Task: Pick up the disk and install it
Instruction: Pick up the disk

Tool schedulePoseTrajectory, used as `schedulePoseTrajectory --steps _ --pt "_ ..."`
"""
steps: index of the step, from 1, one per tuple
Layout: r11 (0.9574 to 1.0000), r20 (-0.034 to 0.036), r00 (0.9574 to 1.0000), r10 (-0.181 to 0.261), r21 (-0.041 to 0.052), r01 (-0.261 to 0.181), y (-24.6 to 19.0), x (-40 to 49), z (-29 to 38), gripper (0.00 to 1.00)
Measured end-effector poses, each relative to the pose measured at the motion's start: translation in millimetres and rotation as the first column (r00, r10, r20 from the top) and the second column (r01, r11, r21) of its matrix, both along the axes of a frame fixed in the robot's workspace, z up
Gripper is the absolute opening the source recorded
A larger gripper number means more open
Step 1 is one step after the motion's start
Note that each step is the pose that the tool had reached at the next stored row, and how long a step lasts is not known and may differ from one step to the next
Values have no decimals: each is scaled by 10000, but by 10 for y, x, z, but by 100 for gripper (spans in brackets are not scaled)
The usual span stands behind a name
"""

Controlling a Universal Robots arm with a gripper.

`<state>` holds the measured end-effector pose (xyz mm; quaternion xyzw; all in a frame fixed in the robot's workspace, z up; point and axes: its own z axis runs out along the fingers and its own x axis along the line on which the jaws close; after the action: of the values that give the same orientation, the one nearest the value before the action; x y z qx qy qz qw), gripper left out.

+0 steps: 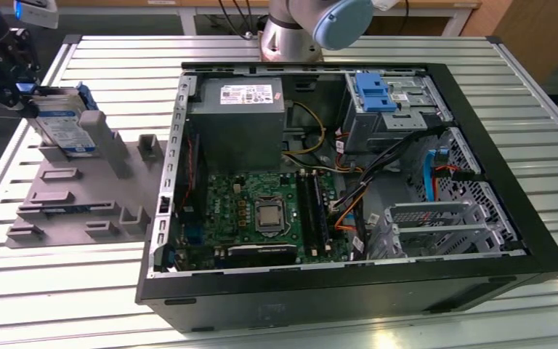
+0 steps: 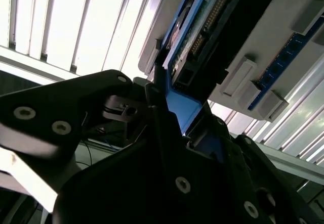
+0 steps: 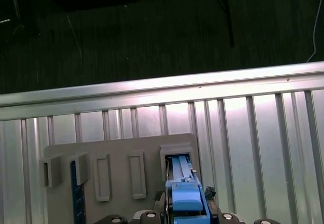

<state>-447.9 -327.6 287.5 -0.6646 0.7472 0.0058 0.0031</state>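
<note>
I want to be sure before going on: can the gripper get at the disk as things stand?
Probably yes: the gripper is right at the disk, which stands upright in the grey holder, and nothing lies between them.

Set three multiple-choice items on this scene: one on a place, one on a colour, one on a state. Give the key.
1. The disk stands: A. on the floor; B. in a hand; C. on the grey fixture plate.
2. Its side rails are: A. blue; B. red; C. yellow.
3. The computer case is: A. shut; B. open at the side; C. wrapped.
Key: C, it is slotted upright on the plate at the exterior view's left; A, blue shows in both wrist views; B, the motherboard lies bare.
</note>
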Motion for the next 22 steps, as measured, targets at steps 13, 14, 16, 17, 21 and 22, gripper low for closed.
schedulePoseTrajectory --steps 13,14,16,17,21,22 --pt "10000 -2 10000 81 -1 -81 0 0 6 47" --pt "10000 0 10000 81 0 -81 -1 0 10 47" --pt "10000 2 10000 81 0 -81 0 0 16 47" --pt "10000 1 10000 81 1 -81 0 0 19 47" --pt "10000 2 10000 81 1 -81 0 0 35 47" --pt "10000 2 10000 81 1 -81 0 0 35 47"
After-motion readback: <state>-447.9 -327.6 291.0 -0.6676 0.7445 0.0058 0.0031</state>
